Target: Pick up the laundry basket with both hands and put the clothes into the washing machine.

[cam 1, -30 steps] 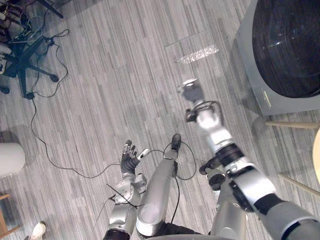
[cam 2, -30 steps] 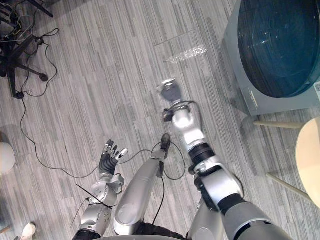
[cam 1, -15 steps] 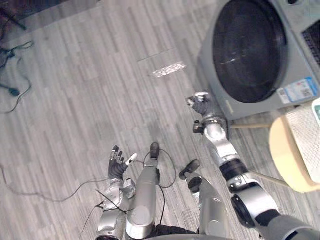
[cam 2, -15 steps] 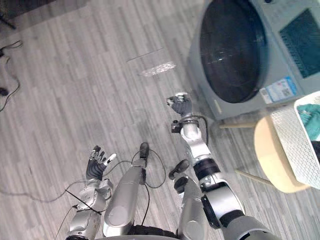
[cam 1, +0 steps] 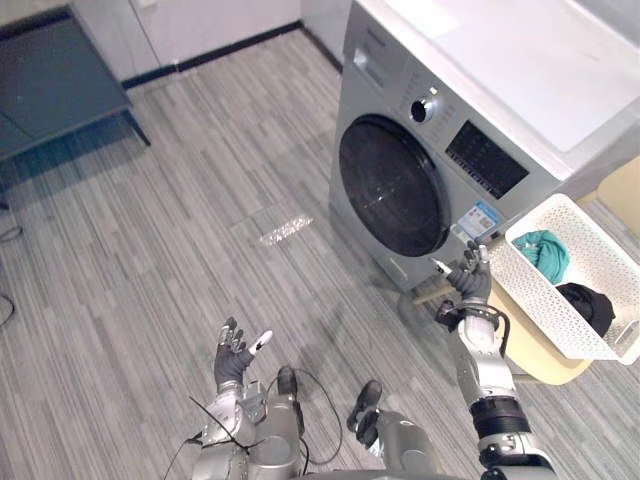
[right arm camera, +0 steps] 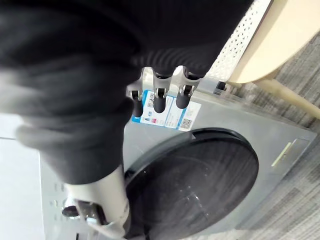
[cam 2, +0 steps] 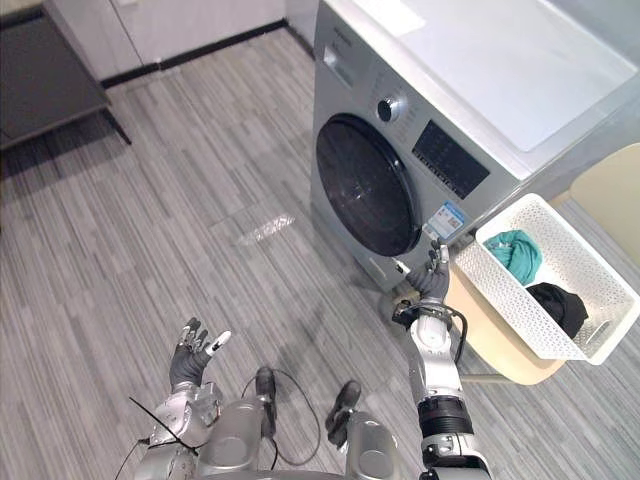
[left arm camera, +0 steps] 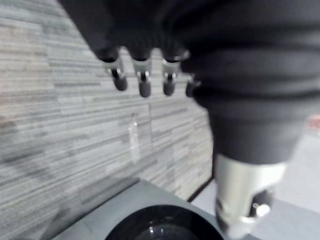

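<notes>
A silver washing machine [cam 1: 440,130] stands ahead on the right with its round dark door [cam 1: 392,185] shut. Beside it, a white perforated laundry basket [cam 1: 530,295] rests on a round beige chair [cam 1: 525,350]. Inside lie a teal garment [cam 1: 543,252] and a black one [cam 1: 588,303]. My right hand [cam 1: 468,283] is raised between the machine's lower front corner and the basket, open, its fingers [right arm camera: 160,97] straight and holding nothing. My left hand [cam 1: 235,352] hovers low over the floor at the left, open and empty, fingers [left arm camera: 142,82] straight.
A dark grey table [cam 1: 50,90] stands at the far left and a plain pale wall runs along the back. Grey plank floor [cam 1: 200,230] spreads before the machine. The beige chair's backrest shows behind the basket.
The camera has swung up from the floor to the washing machine and basket. My right hand's fingers have uncurled to open. The left hand stays open.
</notes>
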You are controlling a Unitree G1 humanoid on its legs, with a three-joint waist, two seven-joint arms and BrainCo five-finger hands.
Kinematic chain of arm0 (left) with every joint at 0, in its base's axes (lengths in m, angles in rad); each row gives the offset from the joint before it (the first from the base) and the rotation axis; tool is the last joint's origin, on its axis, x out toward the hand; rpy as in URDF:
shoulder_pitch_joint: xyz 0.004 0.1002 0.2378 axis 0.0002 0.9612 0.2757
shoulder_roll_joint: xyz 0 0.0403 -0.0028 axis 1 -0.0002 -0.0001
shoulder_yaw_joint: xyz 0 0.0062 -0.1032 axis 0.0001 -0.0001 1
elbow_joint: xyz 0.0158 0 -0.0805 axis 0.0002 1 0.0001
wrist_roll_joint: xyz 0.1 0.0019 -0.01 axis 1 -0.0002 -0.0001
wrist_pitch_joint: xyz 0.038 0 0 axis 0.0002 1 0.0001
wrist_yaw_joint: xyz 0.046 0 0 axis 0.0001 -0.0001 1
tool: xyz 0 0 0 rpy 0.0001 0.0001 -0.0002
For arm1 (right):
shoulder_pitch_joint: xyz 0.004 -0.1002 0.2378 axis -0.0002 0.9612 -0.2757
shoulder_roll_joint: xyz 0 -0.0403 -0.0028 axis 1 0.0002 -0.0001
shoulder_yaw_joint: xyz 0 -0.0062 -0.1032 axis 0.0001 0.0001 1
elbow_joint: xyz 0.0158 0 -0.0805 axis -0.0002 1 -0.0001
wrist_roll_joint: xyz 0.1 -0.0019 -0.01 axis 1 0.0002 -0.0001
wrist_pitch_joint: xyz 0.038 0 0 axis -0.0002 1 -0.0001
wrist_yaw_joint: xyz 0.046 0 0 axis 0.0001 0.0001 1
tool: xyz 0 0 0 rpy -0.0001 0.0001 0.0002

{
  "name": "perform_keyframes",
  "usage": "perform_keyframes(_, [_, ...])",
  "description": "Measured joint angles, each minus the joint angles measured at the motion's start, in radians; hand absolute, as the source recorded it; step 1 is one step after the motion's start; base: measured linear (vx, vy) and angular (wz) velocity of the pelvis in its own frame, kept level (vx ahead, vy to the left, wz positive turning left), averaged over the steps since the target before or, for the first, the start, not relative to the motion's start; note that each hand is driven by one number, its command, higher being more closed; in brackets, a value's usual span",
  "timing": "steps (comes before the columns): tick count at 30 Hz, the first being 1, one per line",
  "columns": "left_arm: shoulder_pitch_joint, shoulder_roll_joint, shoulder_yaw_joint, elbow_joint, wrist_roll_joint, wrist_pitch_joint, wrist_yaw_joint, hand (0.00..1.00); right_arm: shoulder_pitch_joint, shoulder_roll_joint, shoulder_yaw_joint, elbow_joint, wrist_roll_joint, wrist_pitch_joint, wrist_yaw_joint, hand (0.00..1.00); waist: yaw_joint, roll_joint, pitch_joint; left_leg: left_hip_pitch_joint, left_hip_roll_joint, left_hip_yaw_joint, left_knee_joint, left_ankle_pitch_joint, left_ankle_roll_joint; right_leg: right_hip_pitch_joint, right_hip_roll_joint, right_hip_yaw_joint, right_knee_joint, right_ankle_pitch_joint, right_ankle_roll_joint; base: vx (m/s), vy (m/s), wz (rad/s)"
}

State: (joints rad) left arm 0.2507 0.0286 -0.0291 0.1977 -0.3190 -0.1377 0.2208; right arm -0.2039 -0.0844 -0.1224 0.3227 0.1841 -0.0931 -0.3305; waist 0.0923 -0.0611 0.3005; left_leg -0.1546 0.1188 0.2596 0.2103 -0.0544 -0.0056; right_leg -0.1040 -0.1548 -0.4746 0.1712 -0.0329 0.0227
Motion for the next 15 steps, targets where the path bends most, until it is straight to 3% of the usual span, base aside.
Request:
perform_keyframes(3, [0.000, -0.014, -0.001, 0.003, 0.014, 0.003, 0.000, 0.00, 0.022, 0.019, -0.025, 0.000, 0.000, 0.000, -0.016, 0.00, -0.004, 0.002, -0.016, 0.032, -0.020, 0.001, 0.002, -0.029, 0.005, 0.011, -0.031, 0.007, 0.054, -0.030, 0.013, 0.08, 0.070, 0.03])
perform_keyframes(5, [0.002, -0.029, -0.005, 0.005, 0.020, 0.005, 0.000, 0.00, 0.041, 0.022, -0.043, 0.000, 0.000, 0.000, -0.020, 0.00, -0.024, 0.001, -0.018, 0.049, -0.052, -0.013, 0.016, -0.064, 0.019, -0.001, -0.091, 0.002, 0.173, -0.078, 0.021, 0.06, 0.088, 0.28])
perform_keyframes(6, [0.007, -0.039, -0.005, 0.010, 0.021, 0.011, 0.001, 0.00, 0.059, 0.024, -0.047, -0.001, 0.000, 0.001, -0.020, 0.00, -0.028, 0.007, -0.018, 0.070, -0.064, -0.014, 0.031, -0.085, 0.028, -0.039, -0.133, 0.011, 0.314, -0.082, 0.001, 0.07, 0.112, 0.18])
perform_keyframes(7, [0.012, -0.039, -0.006, 0.009, 0.028, 0.014, 0.000, 0.00, 0.083, 0.030, -0.047, -0.004, 0.000, 0.001, -0.021, 0.00, -0.030, 0.011, -0.018, 0.088, -0.068, -0.014, 0.050, -0.106, 0.038, -0.081, -0.170, 0.040, 0.455, -0.059, -0.058, 0.05, 0.132, 0.11])
perform_keyframes(8, [0.013, -0.036, -0.005, 0.009, 0.031, 0.015, 0.000, 0.00, 0.096, 0.037, -0.047, -0.006, 0.000, 0.001, -0.022, 0.00, -0.030, 0.012, -0.018, 0.103, -0.068, -0.015, 0.055, -0.117, 0.041, -0.097, -0.180, 0.063, 0.511, -0.040, -0.084, 0.06, 0.129, 0.09])
perform_keyframes(9, [0.013, -0.023, -0.005, 0.009, 0.042, 0.019, 0.000, 0.00, 0.113, 0.053, -0.047, -0.008, 0.000, 0.001, -0.025, 0.00, -0.031, 0.012, -0.017, 0.132, -0.067, -0.021, 0.060, -0.132, 0.051, -0.131, -0.186, 0.115, 0.602, 0.016, -0.107, 0.07, 0.087, 0.11])
perform_keyframes(10, [0.014, -0.017, -0.007, 0.009, 0.049, 0.019, 0.000, 0.00, 0.122, 0.062, -0.046, -0.010, 0.000, 0.001, -0.025, 0.00, -0.038, 0.013, -0.018, 0.153, -0.067, -0.027, 0.060, -0.139, 0.061, -0.161, -0.190, 0.145, 0.651, 0.034, -0.089, 0.15, 0.054, 0.13])
perform_keyframes(12, [0.013, 0.004, 0.003, 0.009, 0.055, 0.020, 0.001, 0.00, 0.124, 0.074, -0.043, -0.029, 0.000, 0.001, -0.021, 0.00, -0.050, 0.013, -0.017, 0.161, -0.063, -0.036, 0.054, -0.148, 0.063, -0.206, -0.167, 0.167, 0.607, -0.039, -0.024, 0.16, 0.026, 0.07])
perform_keyframes(15, [0.014, 0.012, 0.000, 0.009, 0.055, 0.022, -0.001, 0.00, 0.125, 0.077, -0.044, -0.061, 0.000, -0.001, -0.019, 0.00, -0.053, 0.000, -0.026, 0.172, -0.061, -0.015, 0.024, -0.155, 0.047, -0.193, -0.125, 0.067, 0.263, -0.014, 0.016, 0.20, -0.023, -0.06])
